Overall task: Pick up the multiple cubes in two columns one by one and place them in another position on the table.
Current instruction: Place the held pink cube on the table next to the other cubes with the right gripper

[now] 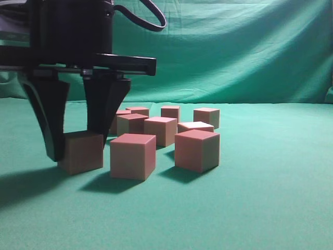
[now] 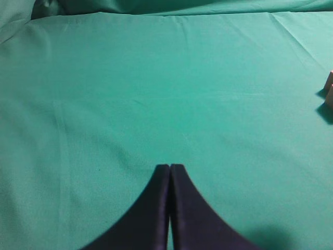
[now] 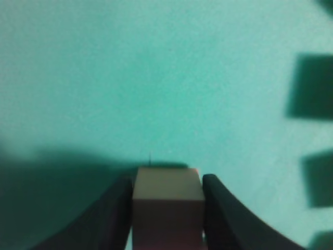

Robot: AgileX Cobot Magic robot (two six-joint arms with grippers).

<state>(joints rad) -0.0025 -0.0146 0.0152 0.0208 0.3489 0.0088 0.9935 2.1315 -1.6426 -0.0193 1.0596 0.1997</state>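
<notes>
Exterior view: right gripper (image 1: 78, 143) stood at table (image 1: 260, 198) level, fingers clamped on one cube (image 1: 83, 152) resting on green cloth, left of remaining cubes (image 1: 171, 130) grouped at centre. Left wrist view: left gripper (image 2: 170, 167) fingers pressed together, empty, above bare cloth. Right wrist view: cube (image 3: 167, 200) sat between fingers (image 3: 221, 208), both sides touching.

Table (image 1: 270, 198) green, plain cloth, no pattern. Backdrop (image 1: 234, 47) same green. Cubes (image 1: 196, 150) pinkish-red on top, tan on sides, plain. Cube (image 3: 167, 200) between black fingers looks tan-brown. Right gripper (image 1: 78, 140) black. Left gripper (image 2: 170, 167) black too.
</notes>
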